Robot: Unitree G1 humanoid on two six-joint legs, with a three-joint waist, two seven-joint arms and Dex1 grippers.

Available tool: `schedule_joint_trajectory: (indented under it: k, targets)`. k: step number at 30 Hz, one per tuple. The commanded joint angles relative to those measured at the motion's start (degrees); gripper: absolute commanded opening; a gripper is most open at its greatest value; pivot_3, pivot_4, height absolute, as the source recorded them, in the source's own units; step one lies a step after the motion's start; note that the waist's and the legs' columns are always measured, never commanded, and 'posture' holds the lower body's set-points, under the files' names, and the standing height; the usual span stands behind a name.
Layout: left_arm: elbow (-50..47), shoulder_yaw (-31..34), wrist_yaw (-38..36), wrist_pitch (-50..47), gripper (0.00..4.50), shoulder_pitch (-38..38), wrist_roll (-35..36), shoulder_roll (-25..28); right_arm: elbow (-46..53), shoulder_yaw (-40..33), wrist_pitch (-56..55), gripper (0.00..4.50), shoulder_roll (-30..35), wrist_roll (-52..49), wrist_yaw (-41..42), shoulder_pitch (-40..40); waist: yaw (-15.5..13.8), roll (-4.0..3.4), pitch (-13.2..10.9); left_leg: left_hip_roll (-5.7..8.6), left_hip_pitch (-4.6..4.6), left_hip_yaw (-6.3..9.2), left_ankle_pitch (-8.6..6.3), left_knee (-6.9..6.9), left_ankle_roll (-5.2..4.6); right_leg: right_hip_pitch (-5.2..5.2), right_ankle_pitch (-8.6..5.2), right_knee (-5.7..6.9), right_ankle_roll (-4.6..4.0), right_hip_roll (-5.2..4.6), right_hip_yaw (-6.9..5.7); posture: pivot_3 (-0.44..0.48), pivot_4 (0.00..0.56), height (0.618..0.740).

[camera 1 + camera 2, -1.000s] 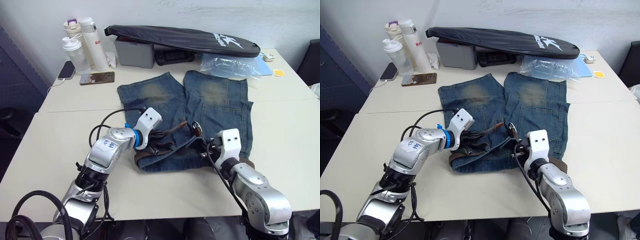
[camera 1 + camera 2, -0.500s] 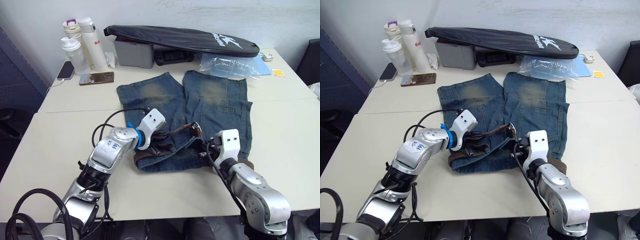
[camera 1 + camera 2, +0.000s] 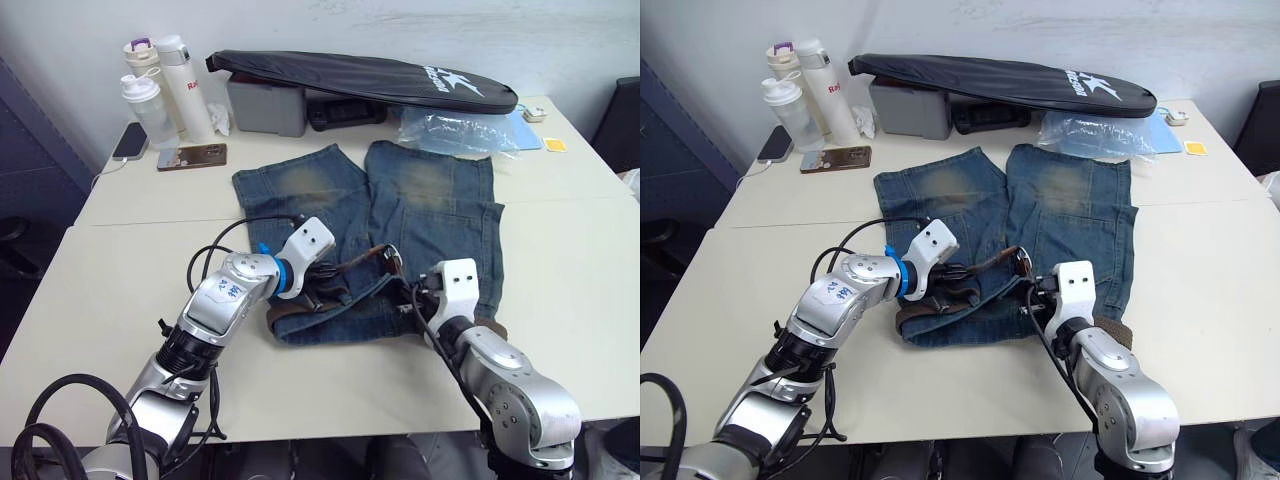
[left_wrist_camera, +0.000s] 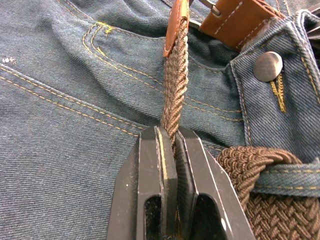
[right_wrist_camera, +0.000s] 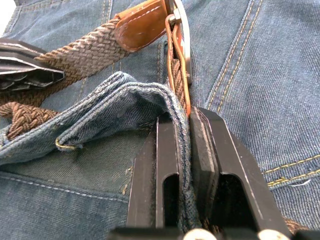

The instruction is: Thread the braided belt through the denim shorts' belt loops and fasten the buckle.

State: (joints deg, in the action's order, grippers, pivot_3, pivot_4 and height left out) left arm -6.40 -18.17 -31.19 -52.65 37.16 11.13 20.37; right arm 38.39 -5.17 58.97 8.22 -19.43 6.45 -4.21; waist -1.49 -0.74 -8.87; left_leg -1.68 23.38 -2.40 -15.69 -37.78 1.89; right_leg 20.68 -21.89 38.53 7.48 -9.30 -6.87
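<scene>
The right pincer (image 5: 182, 131) was clamped on the shorts' (image 3: 440, 210) waistband edge, directly below the buckle (image 5: 181, 37). The left pincer (image 4: 170, 145) was clamped on the belt (image 4: 174, 85), just short of its reddish tip. Both worked at the waist, at the near edge of the shorts, whose legs lay stretched away across the worktop (image 3: 120, 270).

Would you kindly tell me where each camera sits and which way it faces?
Eye views: on the head, looking forward and down at the table, shorts and both arms.
Left wrist view: on the left wrist, looking along the left gripper, shut on the belt.
Right wrist view: on the right wrist, looking along the right gripper, shut on the shorts' waistband edge beside the buckle.
Shared: both wrist views show belt, buckle and denim.
</scene>
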Motion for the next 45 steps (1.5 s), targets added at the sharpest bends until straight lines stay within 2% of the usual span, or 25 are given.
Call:
schedule_joint_trajectory:
  k: [1, 9, 29, 41, 43, 45]
  targets:
    - [-3.0, 0.0, -0.4, -0.1, 0.00, -0.2, 0.0, 0.0, 1.6, -0.2, -0.9, 0.04, -0.3, 0.3, -1.3, -0.7, 0.0, 0.00, 0.0, 0.00, 0.00, 0.00, 0.00, 0.00, 0.00, 0.00, 0.00, 0.00, 0.00, 0.00, 0.00, 0.000, 0.150, 0.645]
    - [-3.2, 0.3, -0.1, -0.4, 0.00, -0.2, 0.0, -0.6, 1.2, -0.3, -0.8, 0.04, -0.1, 0.4, -2.2, -1.1, 0.0, 0.01, 0.0, 0.00, 0.00, 0.01, 0.00, 0.00, 0.00, 0.00, 0.00, 0.00, 0.00, 0.00, 0.01, 0.000, 0.150, 0.645]
    - [-3.5, -0.3, 0.7, -0.8, 0.00, 0.1, -0.3, -2.7, 1.7, 4.9, -1.7, 0.04, 4.0, 0.5, 0.0, -1.3, 0.0, 0.10, -0.1, -0.03, -0.01, 0.01, 0.00, 0.05, 0.00, 0.00, 0.00, -0.06, 0.00, 0.03, 0.01, 0.000, 0.150, 0.645]
    - [-2.4, -0.8, 0.7, -0.2, 0.00, 2.6, 0.0, -5.4, 2.6, 12.3, -5.1, 0.04, 13.6, 3.3, 6.3, -2.3, 0.0, 0.31, -0.2, -0.03, -0.01, -0.02, 0.00, 0.06, 0.00, -0.01, 0.00, -0.14, 0.00, 0.04, 0.01, 0.000, 0.150, 0.645]
    - [-2.4, -0.9, 0.6, -0.1, 0.00, 2.7, -0.1, -5.6, 2.9, 13.0, -6.6, 0.04, 16.3, 3.6, 8.7, -2.1, 0.0, 0.38, -0.2, -0.04, -0.01, -0.02, 0.00, 0.08, 0.00, -0.02, 0.00, -0.19, 0.00, 0.06, -0.02, 0.000, 0.150, 0.645]
    - [-2.2, -1.0, 0.4, 0.2, 0.00, 2.8, -0.2, -5.6, 3.2, 13.4, -9.5, 0.04, 21.6, 4.3, 13.2, -1.4, 0.0, 0.41, -0.2, -0.04, -0.01, -0.04, 0.00, 0.10, 0.00, -0.02, 0.00, -0.22, 0.00, 0.06, -0.02, 0.000, 0.150, 0.645]
